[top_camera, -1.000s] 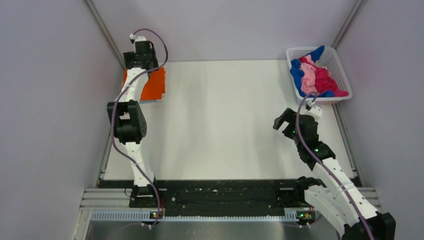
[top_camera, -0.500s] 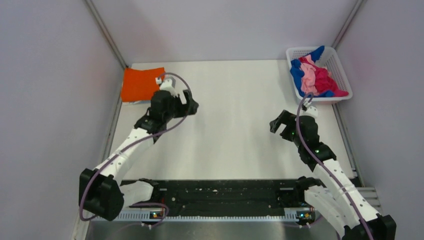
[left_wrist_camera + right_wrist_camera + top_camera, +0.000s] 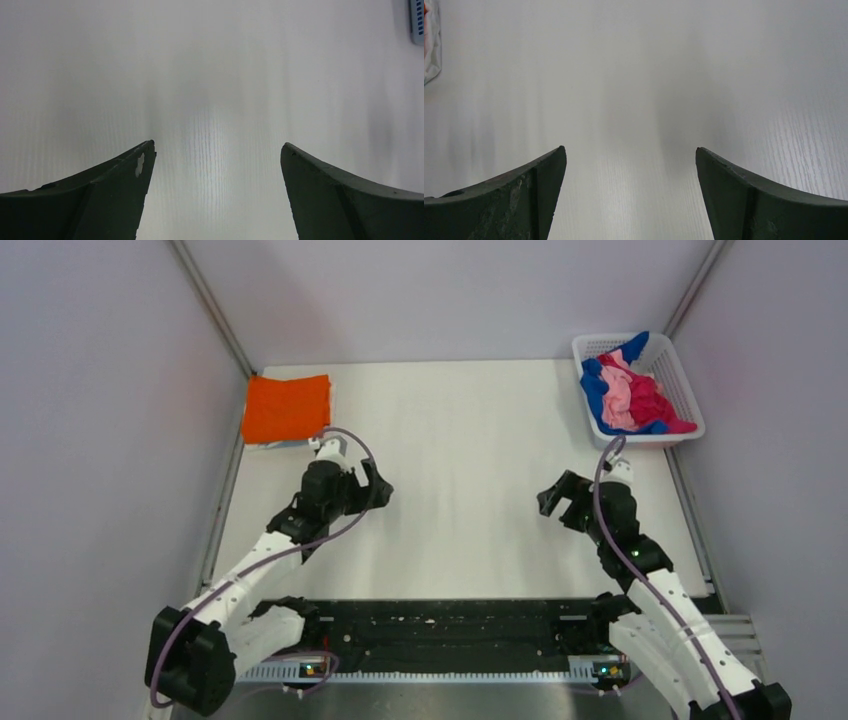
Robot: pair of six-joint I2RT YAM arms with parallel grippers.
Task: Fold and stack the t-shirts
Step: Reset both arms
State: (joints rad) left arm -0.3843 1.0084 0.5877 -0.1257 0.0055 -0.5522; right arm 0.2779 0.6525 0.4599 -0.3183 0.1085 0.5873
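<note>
A folded bright orange t-shirt [image 3: 287, 408] lies at the table's far left corner, with a sliver of pale cloth showing under its near edge. Blue, pink and magenta t-shirts [image 3: 628, 395] are bunched in the white lattice basket [image 3: 683, 390] at the far right. My left gripper [image 3: 377, 485] is open and empty over the bare white table, right of and nearer than the orange shirt. My right gripper [image 3: 556, 499] is open and empty over the table, nearer than the basket. Both wrist views show only bare table between the spread fingers [image 3: 120, 195] [image 3: 524, 200].
Grey walls close in the table on the left, back and right. A black rail [image 3: 450, 625] runs along the near edge between the arm bases. A corner of the basket shows at the top right of the left wrist view [image 3: 417, 22].
My left arm has pulled back from the orange shirt at the far left corner and swung towards the table's middle, leaving the shirt uncovered. My right gripper has shifted slightly nearer.
</note>
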